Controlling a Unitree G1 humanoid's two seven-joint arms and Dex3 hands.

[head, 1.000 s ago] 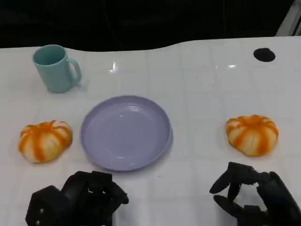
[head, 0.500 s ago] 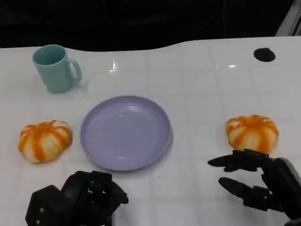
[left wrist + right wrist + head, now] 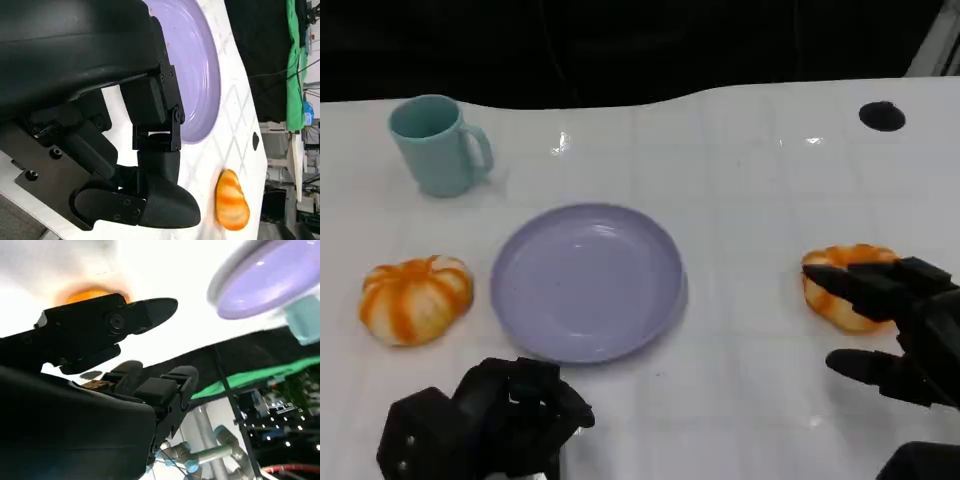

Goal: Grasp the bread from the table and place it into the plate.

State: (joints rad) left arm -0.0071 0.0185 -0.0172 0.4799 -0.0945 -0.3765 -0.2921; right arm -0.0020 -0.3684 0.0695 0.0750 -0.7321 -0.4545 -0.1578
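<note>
Bread (image 3: 842,297) lies on the table (image 3: 750,170), well right of the plate (image 3: 587,281). My right hand (image 3: 895,325) has moved forward over it, fingers spread wide, so the grasp looks imminent. My left hand (image 3: 485,420) stays curled, holding nothing. Nothing lies in the plate.

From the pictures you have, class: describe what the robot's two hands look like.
Both the left hand and right hand are matte black, with blocky, segmented fingers. The wrist views show a rounded, smooth black shell, small screws and bracket-like links.
</note>
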